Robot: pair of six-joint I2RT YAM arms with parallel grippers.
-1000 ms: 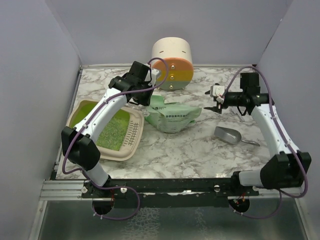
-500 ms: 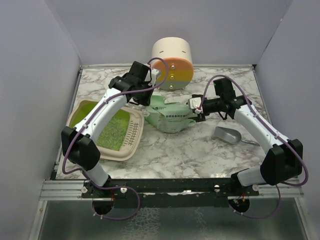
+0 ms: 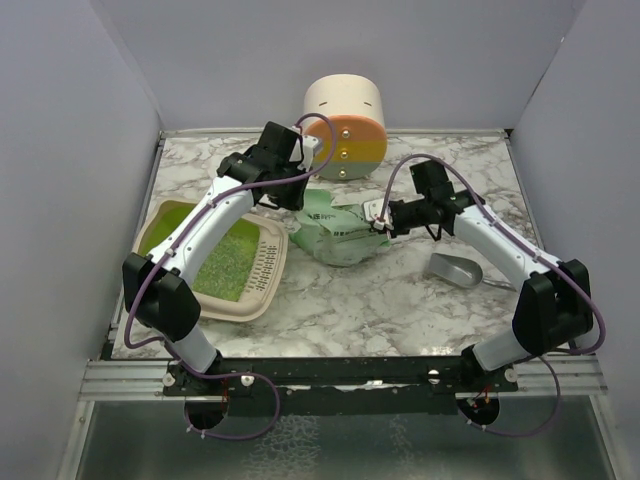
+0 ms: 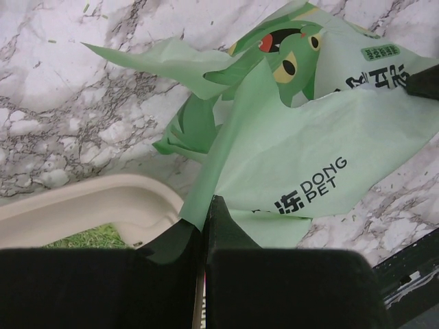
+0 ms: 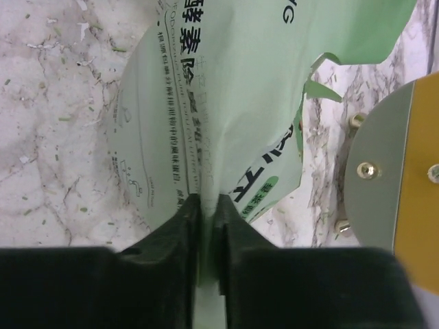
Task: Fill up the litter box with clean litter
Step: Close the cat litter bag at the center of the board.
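On a marble table [image 3: 395,292], a soft mint-green plastic bag [image 3: 345,238] is pinched by the left gripper [image 4: 205,218]. The right gripper [image 5: 206,204] is clamped on it.

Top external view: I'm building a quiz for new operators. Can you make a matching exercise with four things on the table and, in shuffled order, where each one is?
Things
1. litter box
2. mint-green bag
3. grey scoop
4. cream cylinder

Places
A. at the back edge, striped face toward the camera
B. at the far left, near the front
C. in the middle, pinched by the left gripper and the right gripper
D. lying loose, to the right of the bag

Pairs: 1-B; 2-C; 3-D; 4-A
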